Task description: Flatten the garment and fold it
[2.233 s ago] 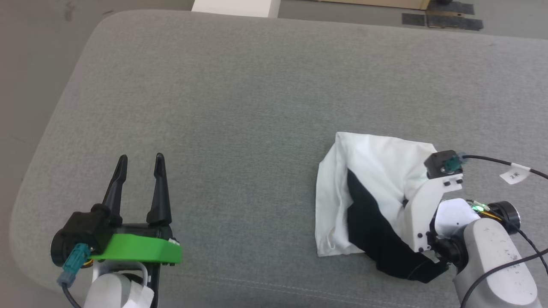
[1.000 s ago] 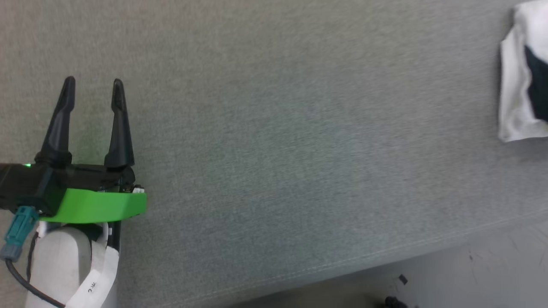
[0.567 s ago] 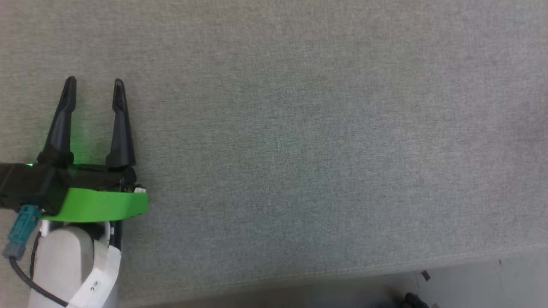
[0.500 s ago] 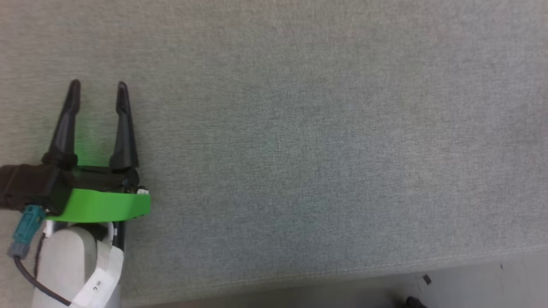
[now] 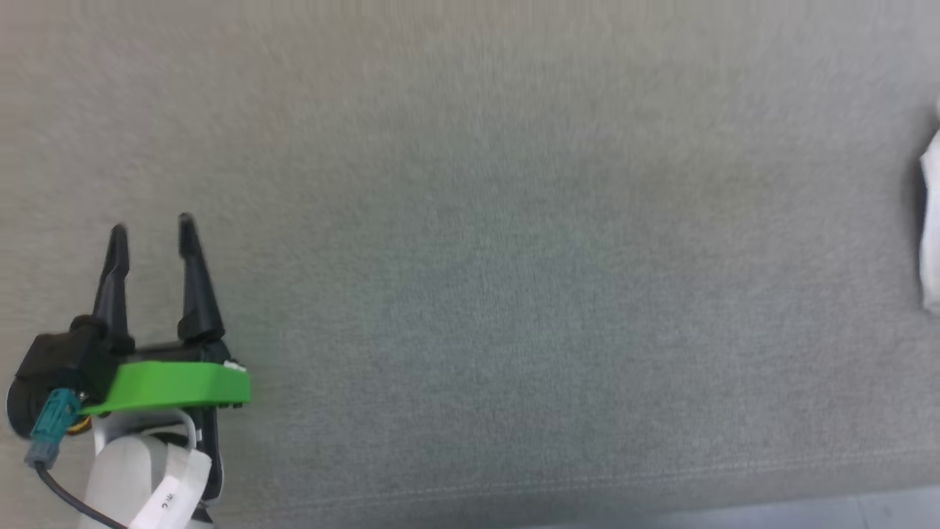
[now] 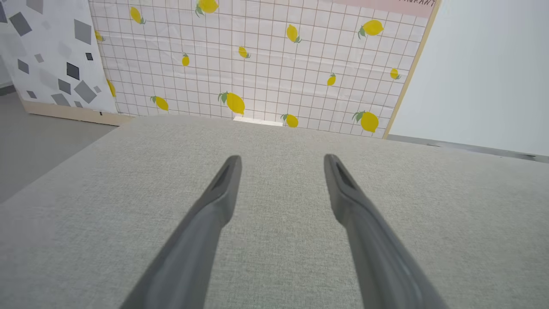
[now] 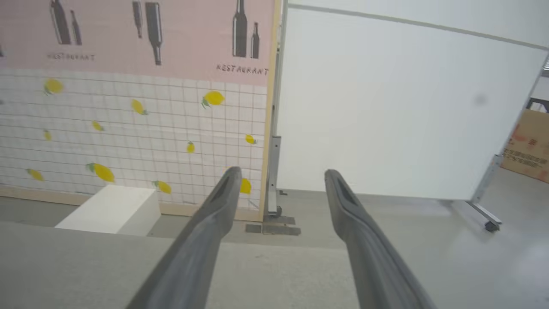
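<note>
The step looks like sighting the garment (image 5: 931,228) again to check its fold. Best to swing the head right until all of it shows, then reach from above so nothing snags cloth. Left gripper (image 5: 152,226) hovers over the cushion (image 5: 470,220), fingers spread and empty. The garment lies well apart to its right, a white sliver at the head view's edge. Right gripper (image 7: 282,171), also spread and empty, points past the cushion's rim toward a whiteboard (image 7: 386,107).

Bare grey tabletop (image 5: 514,257) lies wide between the left gripper (image 5: 151,226) and the garment (image 5: 931,235). Beyond its far edge stand a white box (image 7: 111,206) and a lemon-print panel (image 6: 257,64).
</note>
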Tool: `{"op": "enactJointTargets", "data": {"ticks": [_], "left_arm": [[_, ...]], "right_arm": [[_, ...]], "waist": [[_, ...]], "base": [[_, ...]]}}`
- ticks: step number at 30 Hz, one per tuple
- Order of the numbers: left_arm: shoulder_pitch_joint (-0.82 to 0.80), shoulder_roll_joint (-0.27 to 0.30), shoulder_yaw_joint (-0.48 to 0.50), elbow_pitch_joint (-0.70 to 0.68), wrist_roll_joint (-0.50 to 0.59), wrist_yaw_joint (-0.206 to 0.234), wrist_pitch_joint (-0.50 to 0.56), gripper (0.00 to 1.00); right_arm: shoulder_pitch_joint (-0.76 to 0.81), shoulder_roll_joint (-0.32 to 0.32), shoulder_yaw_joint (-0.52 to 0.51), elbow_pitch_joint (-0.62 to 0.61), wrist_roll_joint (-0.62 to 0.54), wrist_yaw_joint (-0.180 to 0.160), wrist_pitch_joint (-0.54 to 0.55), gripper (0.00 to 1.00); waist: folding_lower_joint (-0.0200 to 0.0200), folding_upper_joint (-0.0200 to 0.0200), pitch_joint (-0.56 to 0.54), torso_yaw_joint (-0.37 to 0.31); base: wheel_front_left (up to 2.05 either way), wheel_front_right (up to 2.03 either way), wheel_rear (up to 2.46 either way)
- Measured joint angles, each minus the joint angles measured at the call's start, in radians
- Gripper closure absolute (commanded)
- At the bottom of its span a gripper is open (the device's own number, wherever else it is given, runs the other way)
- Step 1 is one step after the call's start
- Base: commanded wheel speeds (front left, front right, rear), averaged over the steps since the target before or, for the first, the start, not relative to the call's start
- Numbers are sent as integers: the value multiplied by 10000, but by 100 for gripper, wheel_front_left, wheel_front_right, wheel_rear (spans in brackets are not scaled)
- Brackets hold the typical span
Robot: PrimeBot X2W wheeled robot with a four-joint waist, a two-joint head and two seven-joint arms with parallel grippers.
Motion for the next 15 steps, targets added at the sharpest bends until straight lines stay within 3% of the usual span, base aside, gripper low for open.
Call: {"op": "enactJointTargets", "data": {"ticks": [9, 15], "left_arm": [[254, -140, 221, 268, -123, 416, 109, 0], [300, -186, 75, 510, -123, 535, 192, 0]], "right_arm": [[2857, 2454, 479, -1354, 230, -4, -3099, 0], [4953, 3062, 562, -1638, 207, -4, -4036, 0]], "waist": [[-1, 0, -1799, 445], [0, 0, -2551, 949]], "base": [[0, 0, 0], [0, 0, 0]]}}
